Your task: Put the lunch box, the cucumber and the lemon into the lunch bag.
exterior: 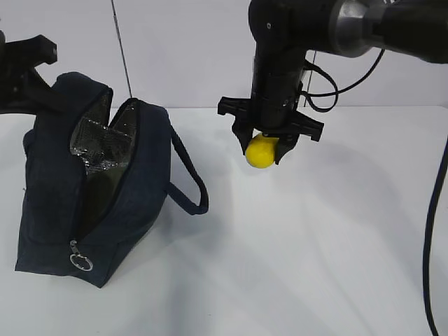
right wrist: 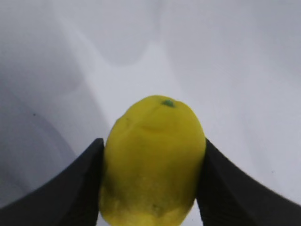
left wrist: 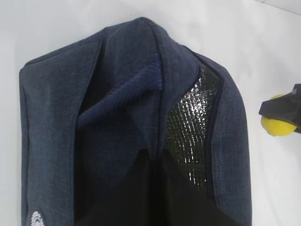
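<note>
The dark navy lunch bag [exterior: 105, 210] stands at the left of the table, unzipped, with its silvery lining [exterior: 94, 143] showing. My left gripper [left wrist: 155, 151] is shut on the bag's upper fabric edge [left wrist: 141, 94] and holds the mouth open. My right gripper [exterior: 264, 152] hangs above the table to the right of the bag, shut on the yellow lemon [exterior: 260, 154]. In the right wrist view the lemon [right wrist: 153, 160] sits squeezed between both black fingers [right wrist: 70, 188]. The lemon [left wrist: 277, 126] also shows at the right edge of the left wrist view. Lunch box and cucumber are out of view.
The bag's loop handle [exterior: 192, 182] droops toward the right gripper. A silver ring pull [exterior: 80, 262] hangs at the bag's near end. The white table [exterior: 294, 266] stretches in front. A black cable [exterior: 430, 231] hangs at the right.
</note>
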Controlling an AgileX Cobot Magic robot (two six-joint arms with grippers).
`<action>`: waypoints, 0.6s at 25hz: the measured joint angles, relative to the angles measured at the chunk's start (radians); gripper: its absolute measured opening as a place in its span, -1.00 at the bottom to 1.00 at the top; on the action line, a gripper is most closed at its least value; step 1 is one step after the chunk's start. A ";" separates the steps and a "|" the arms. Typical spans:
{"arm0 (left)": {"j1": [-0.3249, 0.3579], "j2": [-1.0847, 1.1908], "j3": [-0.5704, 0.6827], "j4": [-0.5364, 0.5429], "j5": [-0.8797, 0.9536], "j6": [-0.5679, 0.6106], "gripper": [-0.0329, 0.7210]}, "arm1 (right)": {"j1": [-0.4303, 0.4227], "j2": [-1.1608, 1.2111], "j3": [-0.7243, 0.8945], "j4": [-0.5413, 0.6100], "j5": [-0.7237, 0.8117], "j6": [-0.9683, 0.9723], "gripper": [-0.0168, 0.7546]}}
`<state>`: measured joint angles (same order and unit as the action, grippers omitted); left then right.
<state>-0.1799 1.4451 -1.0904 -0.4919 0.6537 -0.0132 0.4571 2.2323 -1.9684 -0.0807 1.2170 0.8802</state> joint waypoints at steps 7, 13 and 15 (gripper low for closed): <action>0.000 0.000 0.000 0.000 0.004 0.000 -0.93 | 0.000 0.000 -0.058 0.117 0.008 -0.125 0.14; 0.000 0.000 0.000 0.000 0.004 0.002 -0.93 | 0.001 -0.012 -0.141 0.262 0.009 -0.337 0.14; 0.000 0.000 0.000 0.000 0.006 0.002 -0.93 | 0.001 -0.039 -0.150 0.282 0.012 -0.361 0.14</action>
<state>-0.1799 1.4451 -1.0904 -0.4919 0.6597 -0.0116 0.4586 2.1935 -2.1182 0.2013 1.2291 0.5195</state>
